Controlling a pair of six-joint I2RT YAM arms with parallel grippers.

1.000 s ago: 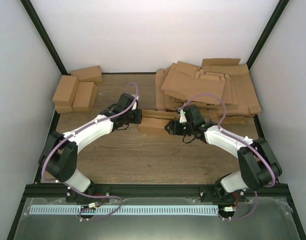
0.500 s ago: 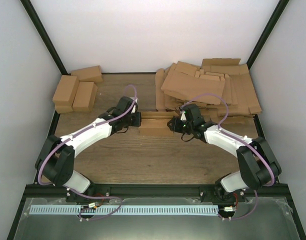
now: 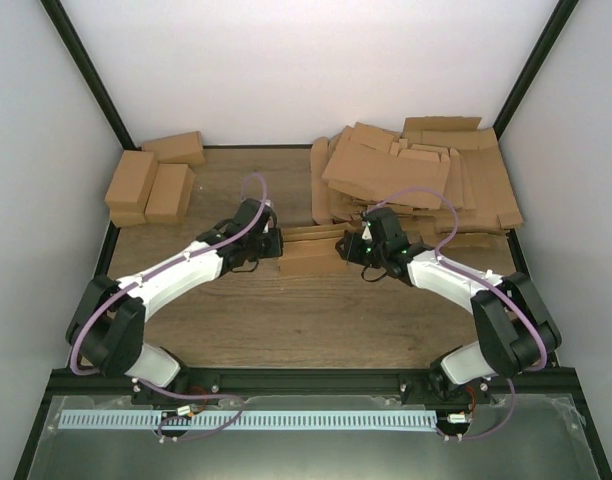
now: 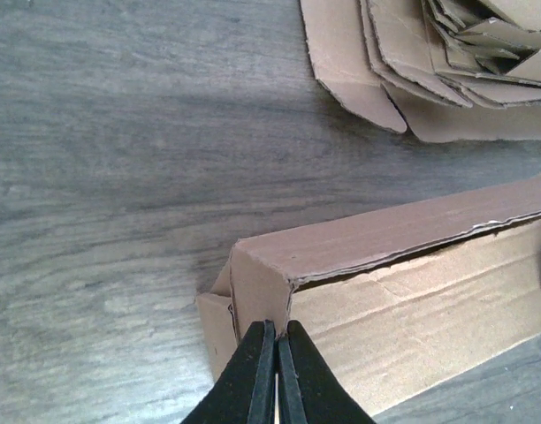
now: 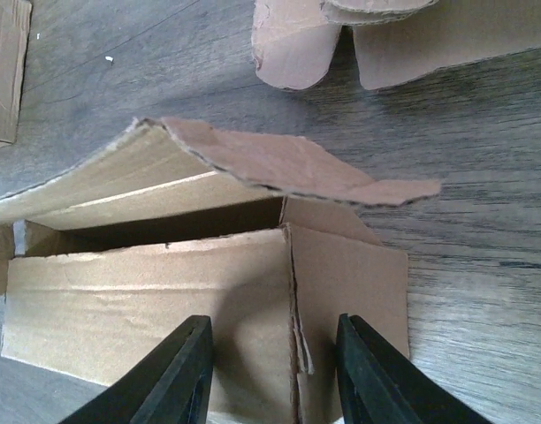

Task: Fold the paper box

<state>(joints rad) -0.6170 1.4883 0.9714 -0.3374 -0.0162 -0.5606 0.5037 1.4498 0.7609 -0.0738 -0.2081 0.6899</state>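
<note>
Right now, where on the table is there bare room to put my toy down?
Biggest bare patch of table: the near side of the paper box, between the left arm and right arm. A smaller one lies at the back, between the small cartons and the heap of flat sheets. That heap crowds the back right.

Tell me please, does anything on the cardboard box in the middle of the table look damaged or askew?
Yes. The plain brown cardboard box has a long upper flap with a ragged, torn-looking edge, lifted at a slant rather than folded flat. One end flap also sticks out unfolded.
</note>
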